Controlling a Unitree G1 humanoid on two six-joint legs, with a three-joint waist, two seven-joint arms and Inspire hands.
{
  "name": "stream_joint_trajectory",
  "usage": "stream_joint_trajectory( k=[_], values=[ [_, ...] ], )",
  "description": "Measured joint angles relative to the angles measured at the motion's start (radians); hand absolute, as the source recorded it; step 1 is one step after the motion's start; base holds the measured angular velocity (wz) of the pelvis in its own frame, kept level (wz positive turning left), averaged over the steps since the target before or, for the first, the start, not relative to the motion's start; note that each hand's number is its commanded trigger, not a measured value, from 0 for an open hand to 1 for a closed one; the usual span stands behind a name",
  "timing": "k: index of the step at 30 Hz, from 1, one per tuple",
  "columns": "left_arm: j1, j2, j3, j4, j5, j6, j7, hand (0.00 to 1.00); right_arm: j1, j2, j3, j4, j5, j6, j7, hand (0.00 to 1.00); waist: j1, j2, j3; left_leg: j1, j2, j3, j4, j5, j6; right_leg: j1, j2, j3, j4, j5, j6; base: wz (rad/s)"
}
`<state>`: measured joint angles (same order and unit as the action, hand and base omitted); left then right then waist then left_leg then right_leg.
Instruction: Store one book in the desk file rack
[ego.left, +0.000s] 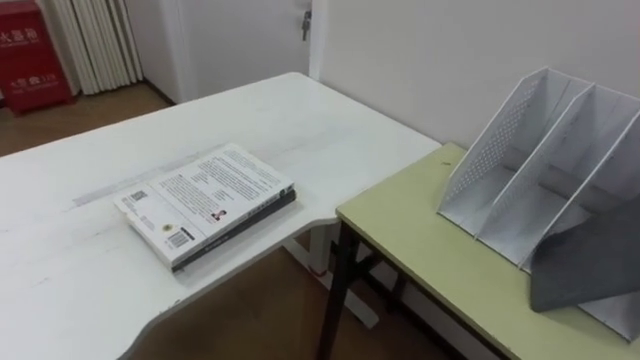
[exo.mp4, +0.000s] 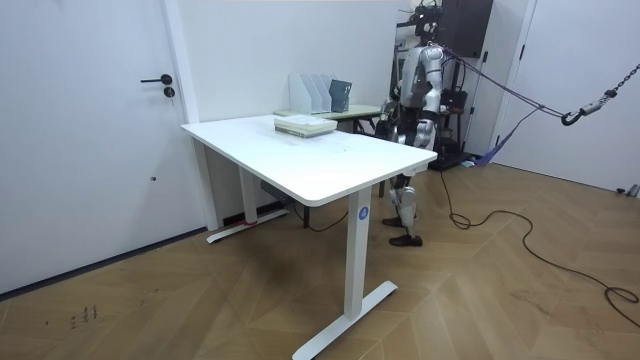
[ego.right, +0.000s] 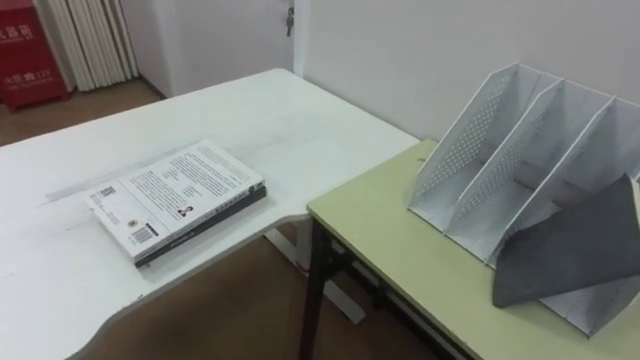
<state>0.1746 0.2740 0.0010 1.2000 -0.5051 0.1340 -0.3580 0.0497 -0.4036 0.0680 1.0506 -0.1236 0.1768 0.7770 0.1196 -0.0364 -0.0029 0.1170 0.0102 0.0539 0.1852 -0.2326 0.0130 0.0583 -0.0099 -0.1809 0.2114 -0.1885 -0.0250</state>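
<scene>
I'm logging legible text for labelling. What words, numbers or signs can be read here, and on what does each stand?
No text can be read in these pictures.
Book on the white table: cover print and barcodes, too small to read.
Red cabinet: white characters, too blurred to read.
Blue sticker on that table's leg: too small to read.
File rack: no text seen.

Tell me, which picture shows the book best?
The left eye view: the book lies near, cover plain, on the table. The right eye view shows nearly the same. The room view shows it small, far off.
</scene>
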Motion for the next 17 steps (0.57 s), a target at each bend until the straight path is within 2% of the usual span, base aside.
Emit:
stream_joint_trajectory(
  k=[3, 5, 7, 9, 11, 12, 14, 17],
  values=[
    [0.009, -0.02, 0.051, -0.001, 0.038, 0.014, 0.015, 0.0, 0.001, 0.022, -0.098, 0.095, 0.001, 0.014, -0.077, 0.0, -0.015, 0.008, -0.0036, 0.0, -0.002, 0.001, -0.003, 0.0, 0.001, 0.003, -0.001, 0.001, -0.002, -0.003, 0.005, 0.09],
    [0.014, -0.03, 0.06, -0.002, 0.044, 0.02, 0.034, 0.0, 0.004, 0.043, -0.165, 0.15, 0.016, 0.015, -0.172, 0.0, -0.043, 0.016, -0.0014, 0.007, -0.003, 0.001, -0.005, 0.0, 0.001, 0.014, -0.001, -0.002, -0.008, -0.005, 0.007, 0.1],
    [0.013, -0.039, 0.074, -0.005, 0.086, 0.02, 0.05, 0.0, 0.011, 0.05, -0.179, 0.177, 0.038, 0.016, -0.258, 0.0, -0.046, 0.025, -0.0002, 0.016, -0.002, 0.007, -0.015, 0.0, 0.001, 0.015, 0.0, 0.0, -0.007, -0.006, 0.007, -0.06],
    [0.012, -0.047, 0.078, -0.012, 0.123, 0.017, 0.075, 0.0, 0.024, 0.062, -0.175, 0.201, 0.024, 0.011, -0.365, 0.0, -0.066, 0.033, 0.002, 0.028, -0.002, 0.011, -0.019, 0.0, 0.001, 0.028, -0.001, 0.002, -0.007, -0.009, 0.008, 0.01],
    [0.008, -0.053, 0.085, -0.023, 0.191, 0.0, 0.106, 0.0, 0.077, 0.101, -0.174, 0.235, -0.037, 0.016, -0.495, 0.0, -0.072, 0.034, 0.0016, 0.04, -0.003, 0.027, -0.021, 0.0, 0.0, 0.039, -0.004, 0.001, -0.005, -0.021, 0.01, 0.07],
    [0.008, -0.056, 0.085, -0.025, 0.195, -0.008, 0.113, 0.0, 0.092, 0.114, -0.172, 0.238, -0.044, 0.019, -0.514, 0.0, -0.074, 0.034, 0.0019, 0.044, -0.002, 0.028, -0.022, 0.0, 0.0, 0.04, -0.004, 0.002, -0.004, -0.022, 0.01, -0.04],
    [0.018, -0.062, 0.08, -0.026, 0.195, -0.025, 0.136, 0.0, 0.129, 0.166, -0.169, 0.261, -0.048, 0.026, -0.564, 0.0, -0.091, 0.036, 0.0031, 0.05, -0.002, 0.031, -0.024, 0.0, 0.0, 0.041, -0.004, 0.007, -0.001, -0.026, 0.008, -0.13],
    [0.018, -0.066, 0.074, -0.027, 0.209, -0.037, 0.16, 0.0, 0.133, 0.205, -0.167, 0.282, -0.054, 0.03, -0.595, 0.0, -0.107, 0.037, 0.0039, 0.052, -0.002, 0.042, -0.025, 0.0, 0.0, 0.028, -0.005, 0.018, 0.016, -0.03, 0.007, -0.18]
  ],
)
